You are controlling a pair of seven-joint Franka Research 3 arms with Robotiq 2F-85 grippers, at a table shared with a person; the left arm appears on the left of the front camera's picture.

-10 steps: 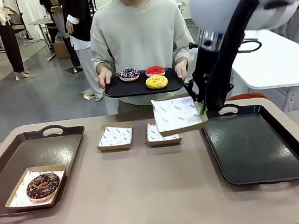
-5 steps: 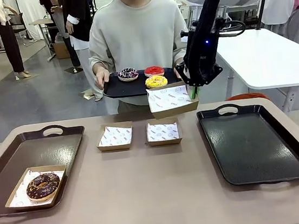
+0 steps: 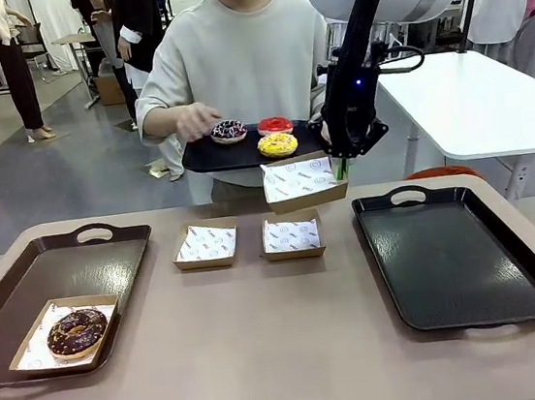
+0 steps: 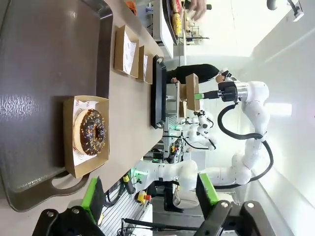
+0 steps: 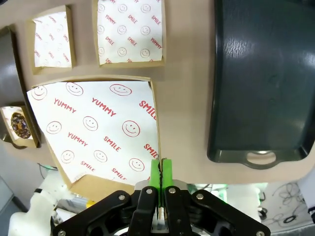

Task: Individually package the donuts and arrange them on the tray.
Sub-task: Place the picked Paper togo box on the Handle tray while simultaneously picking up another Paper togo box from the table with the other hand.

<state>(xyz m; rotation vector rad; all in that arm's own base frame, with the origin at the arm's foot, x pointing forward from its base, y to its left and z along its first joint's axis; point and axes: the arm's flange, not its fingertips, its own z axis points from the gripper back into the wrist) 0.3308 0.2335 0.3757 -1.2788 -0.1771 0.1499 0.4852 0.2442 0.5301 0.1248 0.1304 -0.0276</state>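
Up front, the right gripper (image 3: 342, 167) has its green pads pinched together on one edge of a lifted box (image 3: 302, 181), a shallow brown cardboard box lined with white paper printed with red smileys and words. It holds this box in the air, tilted, above the far edge of the table (image 3: 268, 366) and just below the person's tray (image 3: 206, 157). From the right wrist, the same gripper (image 5: 161, 169) clamps the box's (image 5: 93, 132) rim, with the paper lining facing the camera.

The left gripper (image 4: 147, 194) hangs with its jaws wide apart and nothing between them, above the left tray (image 4: 44, 59).

Three donuts lie bare on the black tray the person holds: a dark donut (image 3: 229, 131) with multicoloured sprinkles, a glossy red donut (image 3: 275, 124) and a yellow donut (image 3: 277, 144) with sprinkles. The person's hand (image 3: 197, 121) is right beside the dark one.

The chocolate donut (image 3: 77, 332), brown with sprinkles, sits in a paper-lined donut box (image 3: 34, 353) at the near corner of the left tray (image 3: 80, 267).

Two empty boxes (image 3: 206, 244) stand side by side on the table between the trays; the right tray (image 3: 460, 254) is bare.
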